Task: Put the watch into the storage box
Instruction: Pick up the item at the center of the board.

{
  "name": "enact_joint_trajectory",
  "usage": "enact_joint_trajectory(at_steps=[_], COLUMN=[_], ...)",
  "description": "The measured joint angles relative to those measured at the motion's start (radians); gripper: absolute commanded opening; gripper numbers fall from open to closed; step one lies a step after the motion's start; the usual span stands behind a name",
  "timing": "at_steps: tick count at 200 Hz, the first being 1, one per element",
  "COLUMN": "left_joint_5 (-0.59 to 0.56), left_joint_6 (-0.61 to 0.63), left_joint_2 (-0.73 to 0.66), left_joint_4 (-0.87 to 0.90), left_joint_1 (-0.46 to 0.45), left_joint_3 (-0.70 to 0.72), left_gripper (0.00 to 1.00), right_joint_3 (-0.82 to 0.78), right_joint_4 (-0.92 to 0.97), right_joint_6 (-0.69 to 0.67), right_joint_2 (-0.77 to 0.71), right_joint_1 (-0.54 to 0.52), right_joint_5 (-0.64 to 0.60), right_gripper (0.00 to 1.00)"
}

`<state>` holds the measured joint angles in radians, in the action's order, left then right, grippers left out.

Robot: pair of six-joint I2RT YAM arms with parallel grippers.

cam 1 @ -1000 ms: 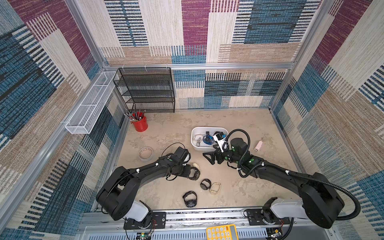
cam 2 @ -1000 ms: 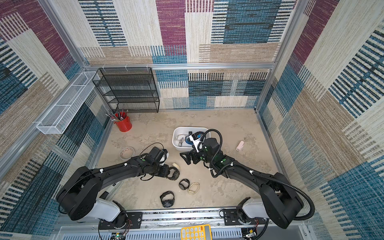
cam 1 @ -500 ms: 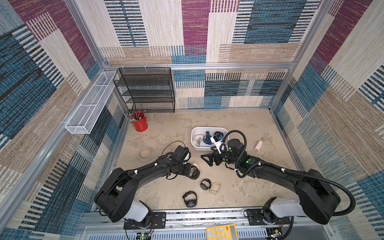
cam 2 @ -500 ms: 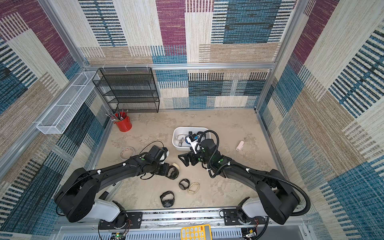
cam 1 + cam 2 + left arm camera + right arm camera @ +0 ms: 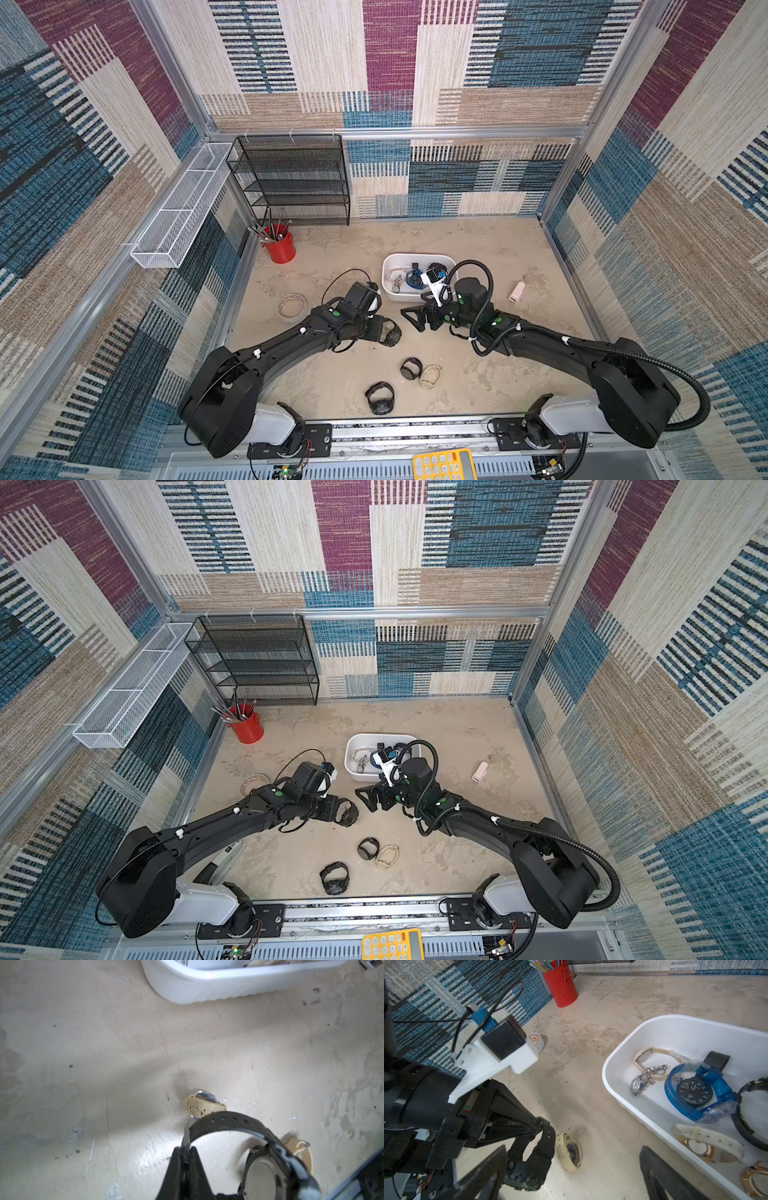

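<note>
My left gripper is shut on the strap of a black watch, held low over the sandy floor in both top views. A cream watch lies on the floor just beyond it. The white storage box stands a short way behind and holds several watches, among them a blue one. My right gripper is open and holds nothing. It faces the black watch and the cream watch, with the box beside it.
Three more watches lie near the front: black, cream, black. A tape roll and a red pen cup are at the left. A black mesh shelf stands at the back, and a small pale item lies at the right.
My left gripper has closed on the black watch's strap. The right arm has hardly moved and stays open.
</note>
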<state>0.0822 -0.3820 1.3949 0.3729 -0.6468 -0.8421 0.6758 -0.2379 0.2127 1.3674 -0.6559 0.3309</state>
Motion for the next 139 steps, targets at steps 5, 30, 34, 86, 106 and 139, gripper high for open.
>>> enact_joint_trajectory(at_steps=[5, 30, 34, 86, 106, 139], left_joint_5=[-0.002, -0.006, -0.009, -0.034, -0.056, -0.111], left_joint_6=[0.002, 0.018, 0.020, 0.060, 0.080, 0.124], left_joint_2=[0.001, 0.022, 0.026, 0.106, 0.136, 0.185], left_joint_4=[0.000, -0.002, -0.003, -0.034, -0.048, -0.048], left_joint_1=[0.000, 0.000, 0.000, 0.000, 0.000, -0.002], left_joint_3=[-0.005, -0.042, -0.048, -0.147, -0.183, -0.253], left_gripper=[0.00, 0.00, 0.00, 0.00, 0.00, 0.00], right_joint_3=[0.000, -0.004, -0.005, -0.029, -0.048, -0.069], right_joint_4=[0.000, 0.000, 0.000, -0.001, -0.008, -0.011], right_joint_6=[0.000, 0.008, 0.008, 0.034, 0.051, 0.075], right_joint_2=[0.000, -0.005, -0.006, -0.038, -0.063, -0.094], right_joint_1=[0.000, 0.000, 0.000, -0.001, -0.001, -0.001], right_joint_5=[-0.001, -0.002, -0.003, -0.046, -0.072, -0.116], right_gripper=[1.00, 1.00, 1.00, 1.00, 0.99, 1.00])
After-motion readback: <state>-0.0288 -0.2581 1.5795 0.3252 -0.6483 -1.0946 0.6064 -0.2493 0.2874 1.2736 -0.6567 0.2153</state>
